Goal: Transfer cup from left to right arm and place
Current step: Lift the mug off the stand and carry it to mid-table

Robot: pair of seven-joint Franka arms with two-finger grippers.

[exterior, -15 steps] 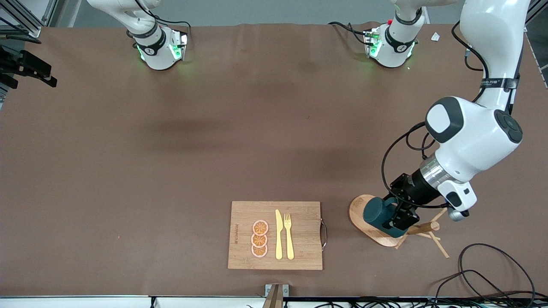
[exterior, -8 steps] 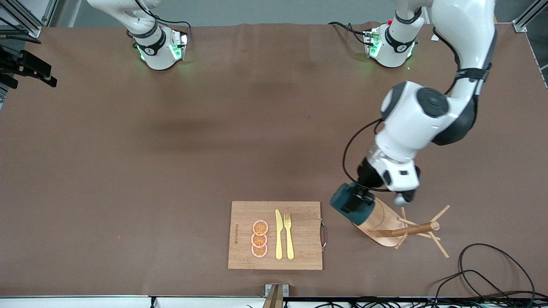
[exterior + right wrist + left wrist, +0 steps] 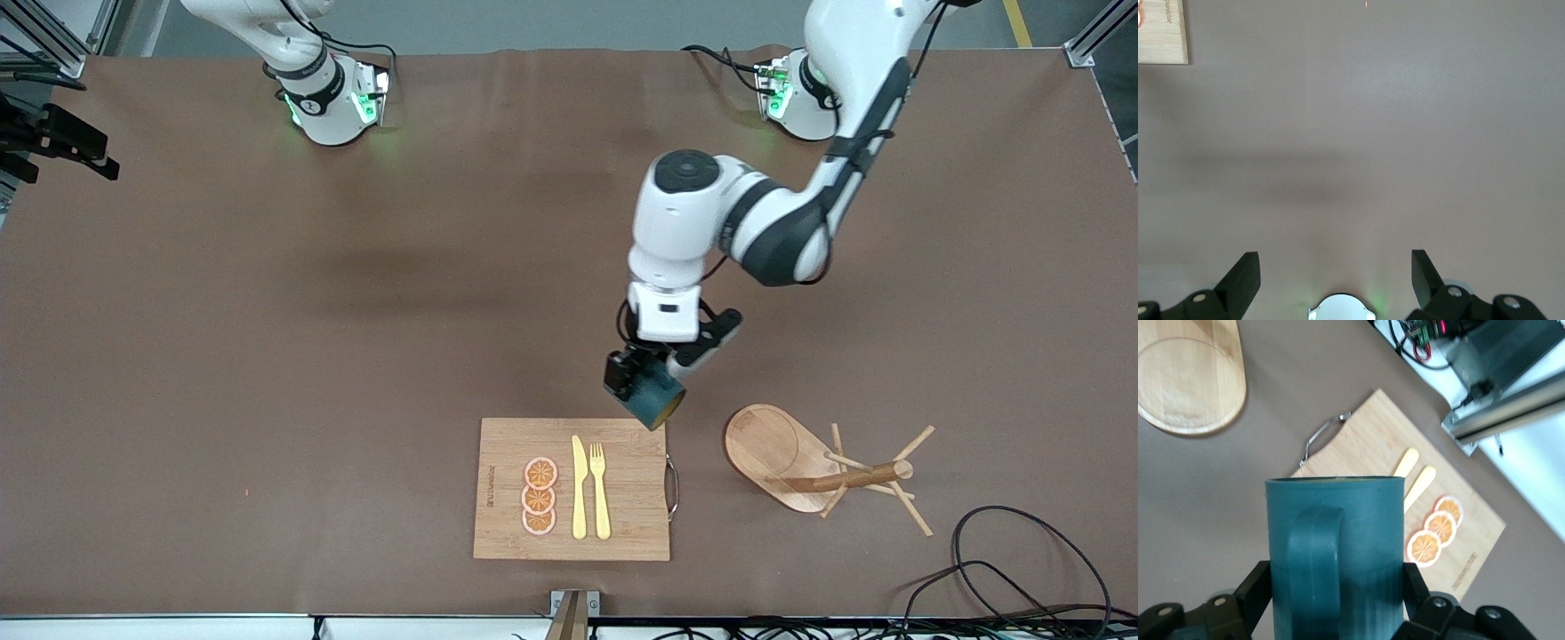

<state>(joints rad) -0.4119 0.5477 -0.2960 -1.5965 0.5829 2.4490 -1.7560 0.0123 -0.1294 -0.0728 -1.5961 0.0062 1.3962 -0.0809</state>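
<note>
I have the left gripper [image 3: 642,378] clamped on the cup [image 3: 655,396], which hangs tilted in the air, its open mouth turned down toward the front camera's side. From the left wrist view the cup [image 3: 1335,553] fills the space between the two fingers [image 3: 1415,587], its loop handle facing the camera and the jaws pressing on its sides. The cup is over the table's edge of the cutting board [image 3: 573,489], right at the board's corner that lies farthest from the front camera and toward the left arm's end.

Below the tool, on the board, I see a yellow knife [image 3: 579,487] and a yellow fork [image 3: 600,491] lying side by side, and three orange slices [image 3: 539,496] in a row just beside the knife, toward the right arm's end. The board's metal handle [image 3: 673,484] sits on its edge toward the left arm's end, almost under the cup. Toward the left arm's end from the tool stands the wooden peg rack [image 3: 818,469] on its oval base, apart from both cup and gripper. A black cable [image 3: 1022,569] loops on the table near the rack, nearer the front camera.

The right gripper [image 3: 1336,270] is seen at the edge of the front view; its own wrist view shows the fingers [image 3: 1245,277] spread wide with nothing between them, over bare brown table [image 3: 267,356], with a corner of the board [image 3: 1161,33] at the picture's edge. That arm waits.
</note>
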